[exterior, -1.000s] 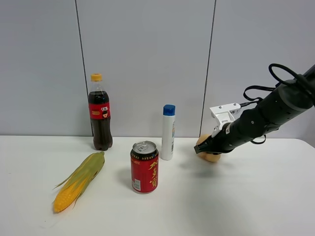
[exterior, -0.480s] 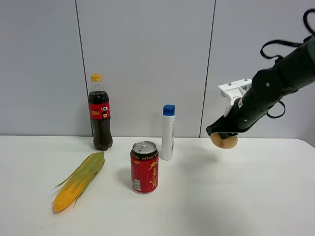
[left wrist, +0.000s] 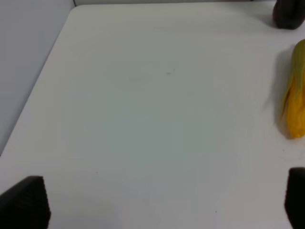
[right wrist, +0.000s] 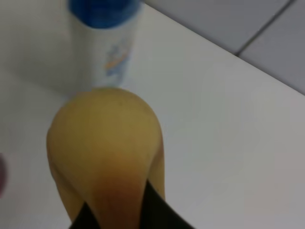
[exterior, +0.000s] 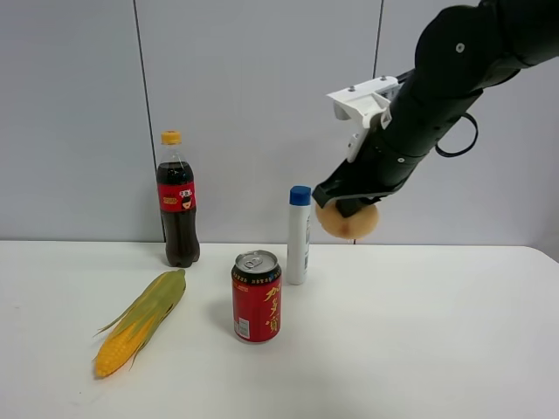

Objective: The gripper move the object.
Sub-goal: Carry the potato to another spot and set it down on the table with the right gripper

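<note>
My right gripper is shut on the tan-orange fruit and holds it high in the air, just right of the white bottle's blue cap. A white bracket sits above it on the black arm. In the right wrist view the fruit fills the middle, with the black fingertips clamped on it, in front of the white bottle. My left gripper is open over bare table; its two black fingertips stand far apart.
On the white table stand a red can, a white bottle with blue cap and a cola bottle. A yellow corn cob lies at the left; it also shows in the left wrist view.
My right gripper has lifted the fruit off the table and carried it up and leftward, from beside the table's back right to just right of the white bottle's cap.
</note>
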Action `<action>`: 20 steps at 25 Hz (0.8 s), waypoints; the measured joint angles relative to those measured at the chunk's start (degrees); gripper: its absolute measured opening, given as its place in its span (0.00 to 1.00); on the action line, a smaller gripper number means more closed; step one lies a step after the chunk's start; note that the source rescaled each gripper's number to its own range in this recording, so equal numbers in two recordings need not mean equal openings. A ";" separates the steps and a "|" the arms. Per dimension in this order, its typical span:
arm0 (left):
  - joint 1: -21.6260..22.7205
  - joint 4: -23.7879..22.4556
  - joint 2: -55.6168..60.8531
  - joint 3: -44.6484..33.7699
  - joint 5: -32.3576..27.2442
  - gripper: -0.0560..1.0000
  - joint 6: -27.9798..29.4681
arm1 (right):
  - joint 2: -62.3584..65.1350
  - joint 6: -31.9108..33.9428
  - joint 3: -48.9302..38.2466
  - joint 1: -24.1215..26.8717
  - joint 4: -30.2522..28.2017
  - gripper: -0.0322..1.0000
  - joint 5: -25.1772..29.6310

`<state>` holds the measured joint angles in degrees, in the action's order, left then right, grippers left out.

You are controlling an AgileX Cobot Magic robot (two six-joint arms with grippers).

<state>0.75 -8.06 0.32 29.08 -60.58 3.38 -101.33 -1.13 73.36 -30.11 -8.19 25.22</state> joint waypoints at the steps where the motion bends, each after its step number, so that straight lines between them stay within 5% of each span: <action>1: 0.00 0.00 0.00 0.00 0.00 1.00 0.00 | 0.08 -0.65 0.42 -1.15 1.27 0.04 -0.12; 10: 0.00 0.00 0.00 0.00 0.00 1.00 0.00 | -0.77 -1.09 13.00 -6.05 3.31 0.04 -0.08; 20: 0.00 0.00 0.00 0.00 0.00 1.00 0.00 | -20.73 -3.00 40.70 -6.48 3.50 0.04 12.35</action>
<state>0.75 -8.06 0.32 29.08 -60.58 3.38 -122.06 -4.13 114.06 -36.60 -4.70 37.57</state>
